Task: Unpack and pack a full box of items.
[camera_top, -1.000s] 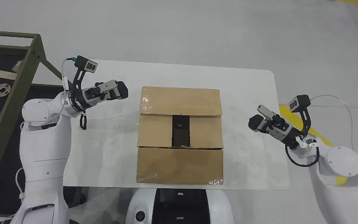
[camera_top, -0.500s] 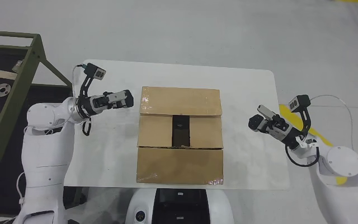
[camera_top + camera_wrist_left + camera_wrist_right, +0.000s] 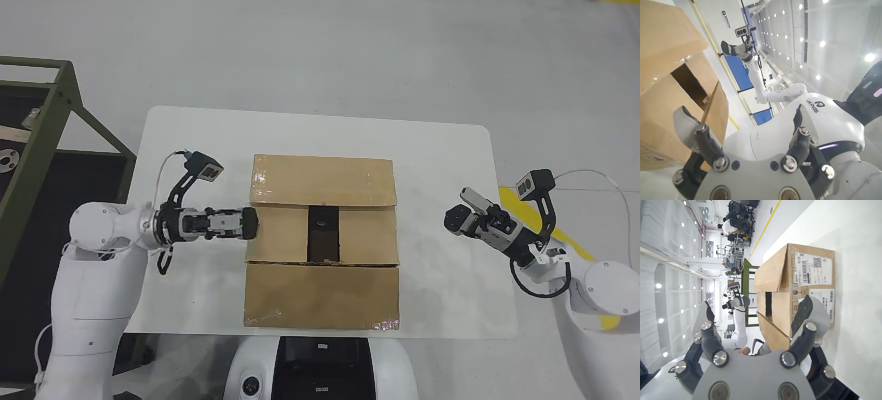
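**Cardboard flaps folded in, left gripper at the box's edge**

The left gripper (image 3: 250, 222) is spread wide and empty, its tips right at the left side of the box (image 3: 322, 290); whether they touch it cannot be told. The right gripper (image 3: 456, 218), also spread and empty, hangs well apart from the opposite side. The box sits mid-tabletop (image 3: 440, 160), with a dark gap between its flaps. It is probably stiff, and heavy if full; a flap edge by the gap looks the best hold.

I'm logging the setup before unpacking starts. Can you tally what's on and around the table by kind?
Cardboard box: 1
White table: 1
Green rack: 1
Hands: 2 (left hand, right hand)
Total: 5
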You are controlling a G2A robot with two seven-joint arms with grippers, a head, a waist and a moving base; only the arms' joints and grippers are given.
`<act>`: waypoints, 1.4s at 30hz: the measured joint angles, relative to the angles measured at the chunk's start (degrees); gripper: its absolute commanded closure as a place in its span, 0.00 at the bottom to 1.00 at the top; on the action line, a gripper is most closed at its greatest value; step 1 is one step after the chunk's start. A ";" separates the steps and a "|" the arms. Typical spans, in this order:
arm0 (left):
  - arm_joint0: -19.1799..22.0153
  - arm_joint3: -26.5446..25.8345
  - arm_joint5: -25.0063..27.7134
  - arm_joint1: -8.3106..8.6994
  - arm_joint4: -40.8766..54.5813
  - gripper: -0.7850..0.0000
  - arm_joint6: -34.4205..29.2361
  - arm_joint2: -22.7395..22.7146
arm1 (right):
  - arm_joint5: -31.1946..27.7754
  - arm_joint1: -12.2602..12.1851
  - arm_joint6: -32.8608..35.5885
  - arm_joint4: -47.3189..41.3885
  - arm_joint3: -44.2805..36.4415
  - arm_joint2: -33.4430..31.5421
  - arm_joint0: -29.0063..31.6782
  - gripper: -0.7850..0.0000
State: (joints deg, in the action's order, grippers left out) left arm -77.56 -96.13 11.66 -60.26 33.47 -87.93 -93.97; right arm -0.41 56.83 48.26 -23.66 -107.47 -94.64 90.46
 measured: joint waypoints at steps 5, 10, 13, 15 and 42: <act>-1.31 0.14 -0.17 0.66 -2.13 0.00 -0.09 0.11 | 0.00 0.00 0.00 0.00 0.00 0.00 0.00 0.00; -1.33 1.95 -0.99 1.11 -2.64 0.00 0.18 0.05 | 0.00 0.00 0.00 0.00 0.00 0.00 0.00 0.00; -0.70 3.30 -1.78 1.25 -3.50 0.00 0.41 1.15 | 0.00 0.00 0.00 0.00 0.00 0.00 0.00 0.00; -0.08 4.30 -2.03 1.31 -3.87 0.00 0.74 1.98 | 0.00 0.00 0.00 0.00 0.00 0.00 0.00 0.00; 6.53 10.10 0.65 1.57 -2.73 0.00 10.04 7.06 | 0.00 0.00 0.00 0.00 0.00 0.00 0.00 0.00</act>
State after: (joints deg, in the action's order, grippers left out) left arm -71.03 -86.03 12.31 -58.70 30.74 -77.89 -86.90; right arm -0.41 56.83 48.26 -23.66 -107.47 -94.64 90.46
